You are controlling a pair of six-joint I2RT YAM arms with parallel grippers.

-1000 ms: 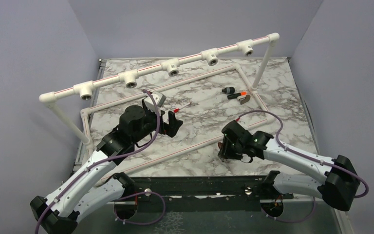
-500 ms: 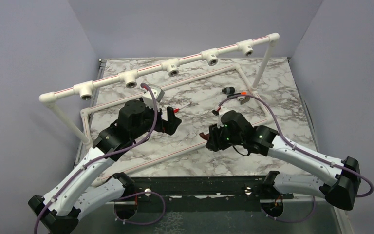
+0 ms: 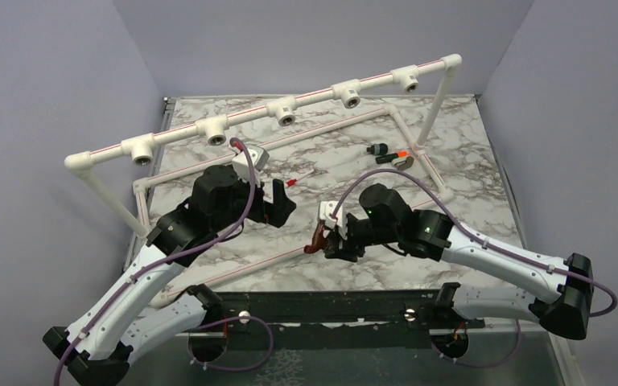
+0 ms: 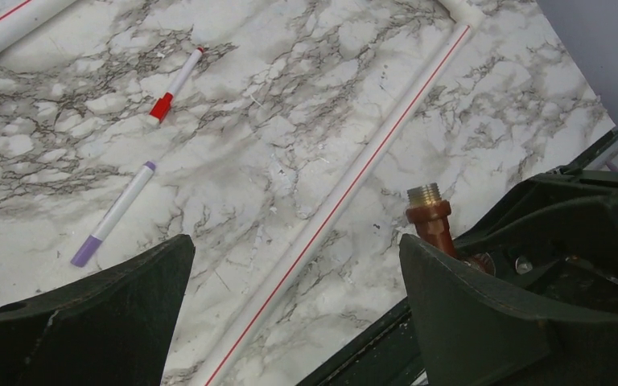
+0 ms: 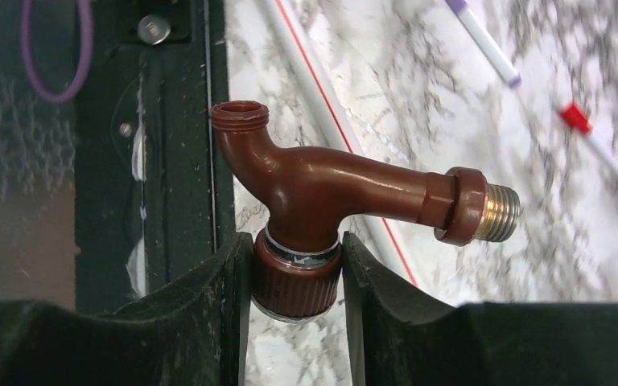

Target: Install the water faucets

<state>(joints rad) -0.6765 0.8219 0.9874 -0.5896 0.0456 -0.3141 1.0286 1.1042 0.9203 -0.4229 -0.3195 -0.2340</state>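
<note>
My right gripper [image 5: 298, 265] is shut on the ribbed cap of a reddish-brown water faucet [image 5: 346, 193], with its bent spout to the left and its brass threaded end to the right. In the top view the faucet [image 3: 319, 238] hangs above the near middle of the table, just left of the right gripper [image 3: 334, 241]. My left gripper [image 3: 283, 205] is open and empty a short way to the upper left of it. The left wrist view shows the faucet's threaded end [image 4: 426, 211] rising beside my right finger [image 4: 483, 322], outside the gap. The white pipe rail [image 3: 290, 104] with several tee fittings stands at the back.
A white pipe frame [image 3: 290, 253] lies on the marble table, one red-striped pipe [image 4: 346, 193] under the left gripper. Two small pens lie on the table, one red-tipped [image 4: 173, 84], one purple-tipped [image 4: 113, 213]. More small parts [image 3: 390, 154] lie at the back right. The black front rail [image 3: 330, 305] runs along the near edge.
My right arm has swung left with the faucet, from the near right toward the table's middle and the left gripper. The left gripper shifted slightly left and down, still open.
</note>
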